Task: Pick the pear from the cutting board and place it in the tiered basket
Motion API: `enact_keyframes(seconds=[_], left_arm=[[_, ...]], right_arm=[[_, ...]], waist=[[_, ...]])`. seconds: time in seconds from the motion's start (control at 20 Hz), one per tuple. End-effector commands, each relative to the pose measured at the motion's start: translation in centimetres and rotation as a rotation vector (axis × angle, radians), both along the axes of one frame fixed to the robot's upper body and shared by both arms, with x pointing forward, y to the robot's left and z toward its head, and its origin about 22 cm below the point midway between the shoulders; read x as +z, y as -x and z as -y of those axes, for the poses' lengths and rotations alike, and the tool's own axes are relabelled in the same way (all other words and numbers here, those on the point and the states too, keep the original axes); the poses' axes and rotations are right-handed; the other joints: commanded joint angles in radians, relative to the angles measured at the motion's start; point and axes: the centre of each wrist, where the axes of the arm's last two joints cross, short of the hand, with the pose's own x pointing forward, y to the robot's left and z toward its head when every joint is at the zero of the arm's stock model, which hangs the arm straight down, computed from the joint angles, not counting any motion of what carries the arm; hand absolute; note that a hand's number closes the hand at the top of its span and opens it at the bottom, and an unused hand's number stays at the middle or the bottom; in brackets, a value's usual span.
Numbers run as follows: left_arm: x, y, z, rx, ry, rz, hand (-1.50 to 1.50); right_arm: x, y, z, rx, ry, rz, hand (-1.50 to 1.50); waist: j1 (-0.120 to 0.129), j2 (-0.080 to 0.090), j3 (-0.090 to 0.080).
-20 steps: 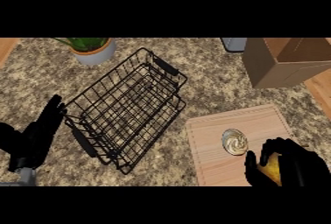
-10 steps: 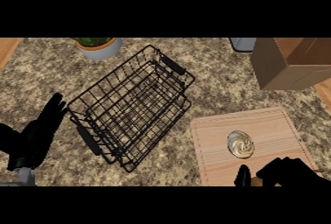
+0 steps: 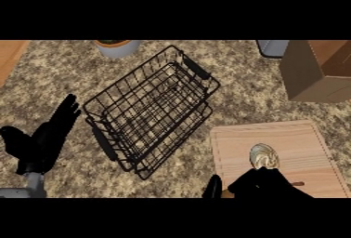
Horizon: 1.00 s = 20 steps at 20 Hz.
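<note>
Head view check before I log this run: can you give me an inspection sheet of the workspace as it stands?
Surface: speckled granite counter.
Job's things: pear is in the right hand over the wooden cutting board; black wire tiered basket sits left of the board, nothing seen inside.
Clutter: cardboard box at upper right; plant pot and a grey container at the top edge.
Hands: left hand open, resting at the left, fingers up; right hand over the board's near edge, holding the pear.
Cables: nothing seen.
Surroundings: wooden strip at upper left.
</note>
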Motion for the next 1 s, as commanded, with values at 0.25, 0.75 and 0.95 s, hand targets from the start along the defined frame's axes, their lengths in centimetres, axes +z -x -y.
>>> enact_keyframes(seconds=[0.25, 0.75, 0.95], left_arm=[[-0.1, -1.6, 1.6, -0.038, 0.021, 0.01, 0.0], [0.6, -1.8, 1.0, -0.048, -0.009, 0.014, 0.0], [0.9, -2.3, 2.0, -0.056, 0.02, 0.033, 0.0]], right_arm=[[1.8, -4.0, -5.3, -0.148, -0.027, -0.089, 1.5], [1.5, -9.3, -7.2, -0.219, -0.024, -0.21, 1.5], [2.7, -11.6, -8.3, -0.208, -0.024, -0.211, 1.5]], waist=[[0.032, 0.014, 0.001], [0.052, 0.011, 0.004], [0.055, 0.012, 0.004]])
